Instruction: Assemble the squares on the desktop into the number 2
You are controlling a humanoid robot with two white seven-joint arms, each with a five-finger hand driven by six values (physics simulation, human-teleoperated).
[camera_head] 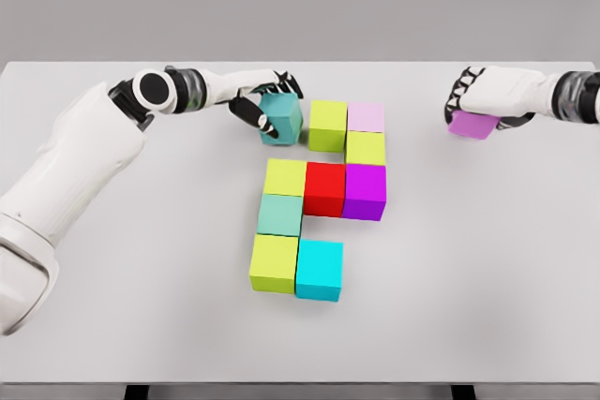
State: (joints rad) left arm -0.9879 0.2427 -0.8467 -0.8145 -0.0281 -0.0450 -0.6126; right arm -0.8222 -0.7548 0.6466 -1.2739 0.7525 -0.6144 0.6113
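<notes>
Partial 2 of bright cubes point(323, 189); left hand point(267, 105) clamped on teal cube point(281, 119), right hand point(473, 100) on violet cube point(472, 125).

- Ten cubes on the worktop point(525, 259): four yellow-green, two teal, one cyan, one red, one purple, one pale pink.
- One violet cube point(472, 125) apart.

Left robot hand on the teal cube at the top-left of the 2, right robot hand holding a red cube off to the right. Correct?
Not quite: in the head view the cube in the right robot hand is purple, not red. The red cube sits in the figure's middle row. The left robot hand is on the teal cube, as said.
</notes>
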